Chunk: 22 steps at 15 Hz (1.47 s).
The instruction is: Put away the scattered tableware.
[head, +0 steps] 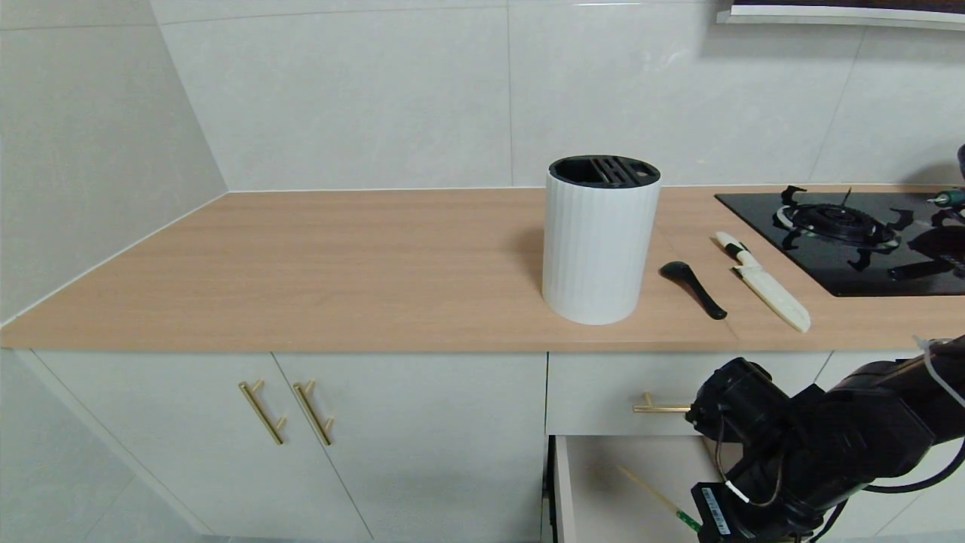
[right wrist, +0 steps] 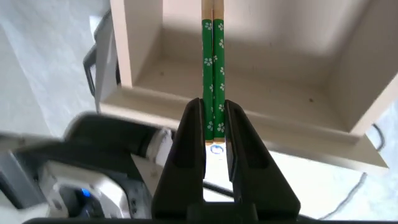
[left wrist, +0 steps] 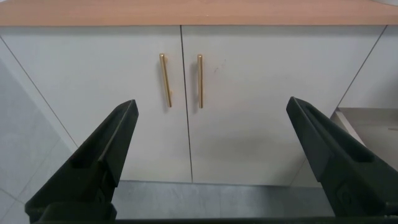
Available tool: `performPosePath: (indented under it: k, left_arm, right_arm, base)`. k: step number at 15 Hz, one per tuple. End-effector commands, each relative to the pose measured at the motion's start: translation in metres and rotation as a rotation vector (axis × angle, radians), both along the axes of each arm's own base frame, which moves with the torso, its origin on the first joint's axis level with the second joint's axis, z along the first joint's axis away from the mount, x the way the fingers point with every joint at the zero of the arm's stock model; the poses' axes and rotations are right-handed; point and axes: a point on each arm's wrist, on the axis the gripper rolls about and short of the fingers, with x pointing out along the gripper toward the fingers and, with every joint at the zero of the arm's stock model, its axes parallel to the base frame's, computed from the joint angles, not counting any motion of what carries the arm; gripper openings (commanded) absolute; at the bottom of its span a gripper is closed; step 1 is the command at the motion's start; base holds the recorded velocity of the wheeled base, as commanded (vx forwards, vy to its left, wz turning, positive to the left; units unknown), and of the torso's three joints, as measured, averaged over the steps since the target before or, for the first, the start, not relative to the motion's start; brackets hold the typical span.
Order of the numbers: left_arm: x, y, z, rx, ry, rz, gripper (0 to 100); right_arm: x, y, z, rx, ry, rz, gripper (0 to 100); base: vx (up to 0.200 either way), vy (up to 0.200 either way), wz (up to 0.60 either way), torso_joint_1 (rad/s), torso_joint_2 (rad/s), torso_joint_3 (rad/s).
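Observation:
My right gripper (right wrist: 214, 118) is shut on a pair of chopsticks (right wrist: 212, 62) with green, flower-printed ends. Their bare tips point into the open drawer (right wrist: 348, 99). In the head view the chopsticks (head: 653, 495) slant over the pale drawer (head: 603, 467) below the counter, at the lower right. On the countertop (head: 339, 264) stand a white ribbed utensil holder (head: 601, 249) with a black slotted top, a black spoon (head: 692, 287) and a white knife (head: 764, 282) to its right. My left gripper (left wrist: 212, 109) is open, low down and facing the cabinet doors.
A black gas hob (head: 852, 234) takes up the counter's right end. Two gold handles (left wrist: 181, 81) sit on the cabinet doors, also under the left counter half (head: 286, 411). A closed drawer with a gold handle (head: 660, 407) lies just above the open one.

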Motion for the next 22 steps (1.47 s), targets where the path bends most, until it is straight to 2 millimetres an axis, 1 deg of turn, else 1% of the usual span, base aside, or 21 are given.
performPosePath:
  k: [1, 3, 7, 16, 22]
  left_arm:
    - [0.0001, 0.0000, 0.0001, -0.001, 0.001, 0.002, 100]
    - [0.0001, 0.0000, 0.0001, -0.001, 0.001, 0.000, 100]
    - [0.0001, 0.0000, 0.0001, -0.001, 0.001, 0.002, 100]
    - [0.0001, 0.0000, 0.0001, -0.001, 0.001, 0.002, 100]
    - [0.0001, 0.0000, 0.0001, -0.001, 0.001, 0.002, 100]
  right_arm:
    - [0.0000, 0.0042, -0.0063, -0.024, 0.004, -0.004, 0]
    - [-0.0014, 0.0106, -0.0126, -0.058, 0.001, 0.004, 0]
    - [-0.0045, 0.0139, -0.0124, -0.060, -0.002, 0.014, 0]
    - [-0.0052, 0.0131, -0.0134, -0.045, -0.054, 0.009, 0]
    - [-0.0053, 0.0130, -0.0063, -0.024, -0.091, 0.005, 0]
  base:
    - [0.000, 0.000, 0.00, 0.000, 0.00, 0.000]
    - [0.000, 0.000, 0.00, 0.000, 0.00, 0.000]
    - [0.000, 0.000, 0.00, -0.080, 0.22, 0.125]
    - [0.000, 0.000, 0.00, -0.171, 0.46, 0.290]
    - [0.000, 0.000, 0.00, -0.120, 0.45, 0.328]
